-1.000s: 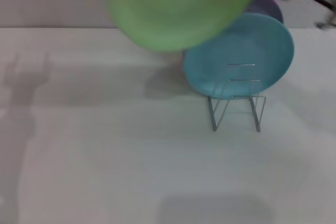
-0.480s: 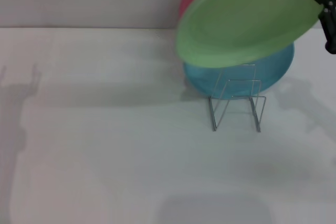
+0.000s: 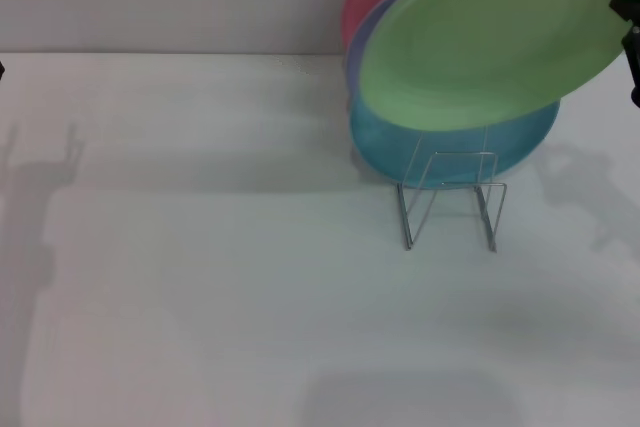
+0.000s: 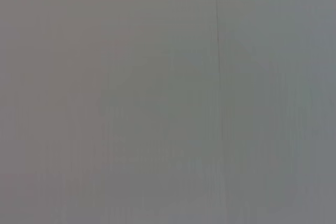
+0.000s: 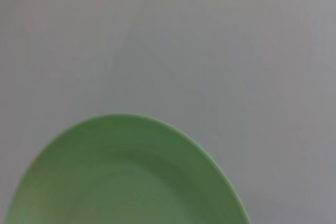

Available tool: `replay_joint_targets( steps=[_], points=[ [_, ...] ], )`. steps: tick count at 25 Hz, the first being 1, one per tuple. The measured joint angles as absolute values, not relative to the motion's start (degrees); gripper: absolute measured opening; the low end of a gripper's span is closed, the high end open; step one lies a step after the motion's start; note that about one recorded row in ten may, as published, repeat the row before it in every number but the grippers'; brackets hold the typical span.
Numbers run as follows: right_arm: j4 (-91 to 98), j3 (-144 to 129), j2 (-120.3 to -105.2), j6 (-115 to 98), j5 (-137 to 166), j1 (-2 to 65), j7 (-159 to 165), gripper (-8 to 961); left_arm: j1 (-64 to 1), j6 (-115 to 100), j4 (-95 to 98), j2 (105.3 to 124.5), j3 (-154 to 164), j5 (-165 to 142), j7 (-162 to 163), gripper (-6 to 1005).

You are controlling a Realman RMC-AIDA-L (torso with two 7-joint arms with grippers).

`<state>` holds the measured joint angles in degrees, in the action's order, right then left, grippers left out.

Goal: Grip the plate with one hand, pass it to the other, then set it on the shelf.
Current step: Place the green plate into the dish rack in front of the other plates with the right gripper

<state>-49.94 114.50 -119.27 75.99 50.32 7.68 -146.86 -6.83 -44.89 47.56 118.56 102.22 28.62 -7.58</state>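
I see the right pincer [image 3: 630, 47] clamped on the smooth round green plate [image 3: 495, 42] (tilted) above the thin wire shelf [image 3: 452, 197]; the left pincer is out of view.

From my left wrist camera I see only a plain grey surface [image 4: 131, 108] with one thin dark line [image 4: 219, 98] running across it, nothing else.
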Motion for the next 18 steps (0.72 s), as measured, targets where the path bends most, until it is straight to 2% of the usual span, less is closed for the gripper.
replay_joint_targets(
  steps=[18],
  points=[
    [-46.3, 113.1, -119.63, 76.5, 49.8, 7.8, -145.0, 29, -7.1, -44.1, 46.9, 118.31, 101.8, 28.7, -4.7, 767]
  ],
)
